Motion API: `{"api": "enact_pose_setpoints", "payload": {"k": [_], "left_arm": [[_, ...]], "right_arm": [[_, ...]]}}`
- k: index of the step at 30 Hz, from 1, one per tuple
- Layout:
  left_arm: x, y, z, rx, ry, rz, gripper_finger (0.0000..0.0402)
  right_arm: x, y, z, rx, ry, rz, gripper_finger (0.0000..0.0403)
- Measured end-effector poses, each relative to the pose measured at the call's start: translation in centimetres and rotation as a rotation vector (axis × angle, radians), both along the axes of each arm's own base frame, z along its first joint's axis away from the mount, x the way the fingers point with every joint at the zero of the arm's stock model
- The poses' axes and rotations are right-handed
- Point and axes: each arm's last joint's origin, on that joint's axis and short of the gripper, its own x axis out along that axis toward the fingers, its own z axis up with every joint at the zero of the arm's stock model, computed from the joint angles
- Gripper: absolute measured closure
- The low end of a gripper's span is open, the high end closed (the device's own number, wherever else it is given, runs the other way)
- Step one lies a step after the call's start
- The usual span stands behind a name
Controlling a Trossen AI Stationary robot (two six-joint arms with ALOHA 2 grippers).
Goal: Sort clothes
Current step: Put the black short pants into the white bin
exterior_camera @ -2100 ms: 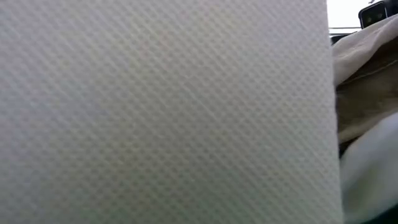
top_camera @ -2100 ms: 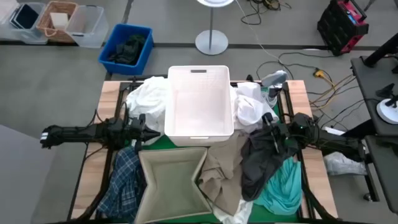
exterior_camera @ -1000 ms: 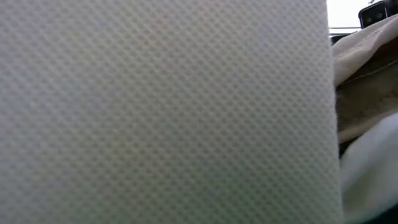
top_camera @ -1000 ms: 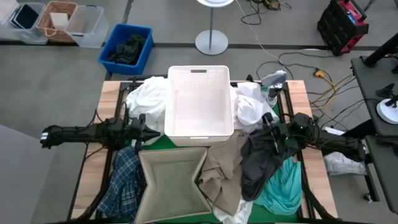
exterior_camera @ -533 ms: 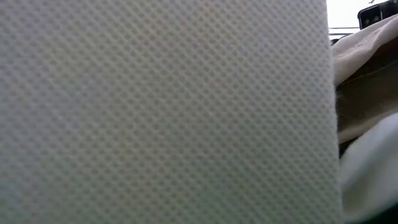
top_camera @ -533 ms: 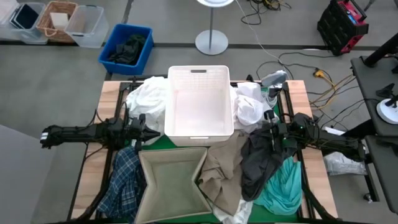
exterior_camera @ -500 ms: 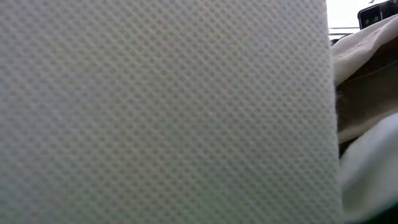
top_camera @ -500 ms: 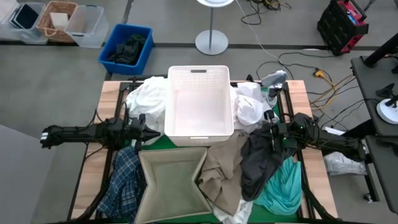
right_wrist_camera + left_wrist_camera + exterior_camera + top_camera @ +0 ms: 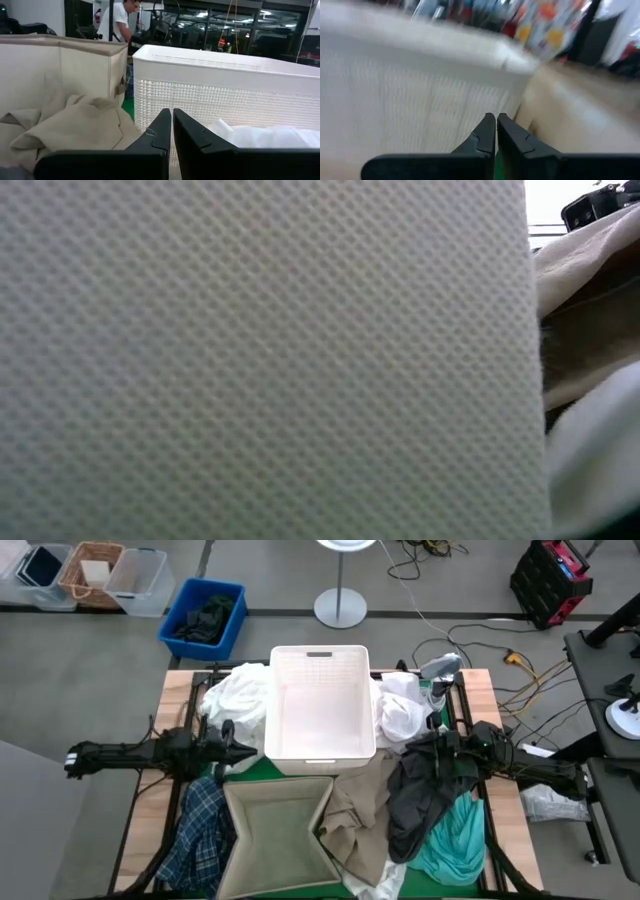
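Observation:
My left gripper point(image 9: 240, 748) is shut and empty beside the near left corner of the white basket point(image 9: 320, 705); it also shows in the left wrist view point(image 9: 496, 131). My right gripper point(image 9: 428, 740) is shut in the right wrist view point(image 9: 172, 127), above the dark grey garment point(image 9: 415, 800). White garments lie to the left point(image 9: 235, 700) and right point(image 9: 400, 712) of the basket. The plaid shirt point(image 9: 200, 830), the beige garment point(image 9: 355, 815) and the teal garment point(image 9: 455, 840) lie around the beige fabric bin point(image 9: 275, 830). My right gripper stands right over the upper end of the dark grey garment point(image 9: 410, 750). The right wrist view shows no dark cloth between the fingers. I cannot tell whether the gripper touches the garment.
The beige bin's wall point(image 9: 260, 360) fills the low view. A blue bin point(image 9: 203, 618) with dark green cloth and other boxes point(image 9: 90, 572) stand on the floor beyond the table. A lamp base point(image 9: 340, 608) is behind it. A person point(image 9: 120, 20) stands in the room.
My right gripper has shifted a little toward the table's far side, and the upper end of the dark grey garment looks about the same. My left gripper has risen slightly.

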Motion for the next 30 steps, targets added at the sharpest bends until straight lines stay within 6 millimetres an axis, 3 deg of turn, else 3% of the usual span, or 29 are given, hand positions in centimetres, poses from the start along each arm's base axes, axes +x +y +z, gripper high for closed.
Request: {"api": "enact_pose_setpoints", "payload": {"k": [4, 8, 13, 18, 21, 24, 30], "left_arm": [[-0.2, -0.1, 2.1, 0.011, -0.175, -0.026, 0.0402], [-0.7, -0.1, 4.6, 0.021, -0.261, -0.024, 0.0402], [-1.4, 0.1, 7.4, 0.016, -0.335, 0.042, 0.0402], [-1.8, 0.1, 8.8, -0.012, -0.365, 0.047, 0.0402], [-2.1, 0.3, 9.9, -0.119, -0.403, 0.110, 0.0402], [-2.4, 0.5, 10.9, -0.204, -0.437, 0.158, 0.0402], [-3.0, 0.5, 12.4, -0.191, -0.426, 0.171, 0.0402]], "right_arm": [[-0.1, 0.0, 0.7, 0.029, -0.020, 0.002, 0.0390], [-0.7, 0.2, 3.1, 0.060, -0.092, 0.010, 0.0390], [-1.5, 0.4, 6.4, 0.236, -0.169, 0.011, 0.0390], [-2.2, 0.6, 9.2, 0.256, -0.230, 0.019, 0.0390], [-2.4, 0.5, 10.6, 0.336, -0.247, 0.013, 0.0390], [-2.1, 0.4, 11.4, 0.382, -0.239, 0.003, 0.0390], [-1.0, 0.1, 12.3, 0.466, -0.194, 0.005, 0.0390]]}}
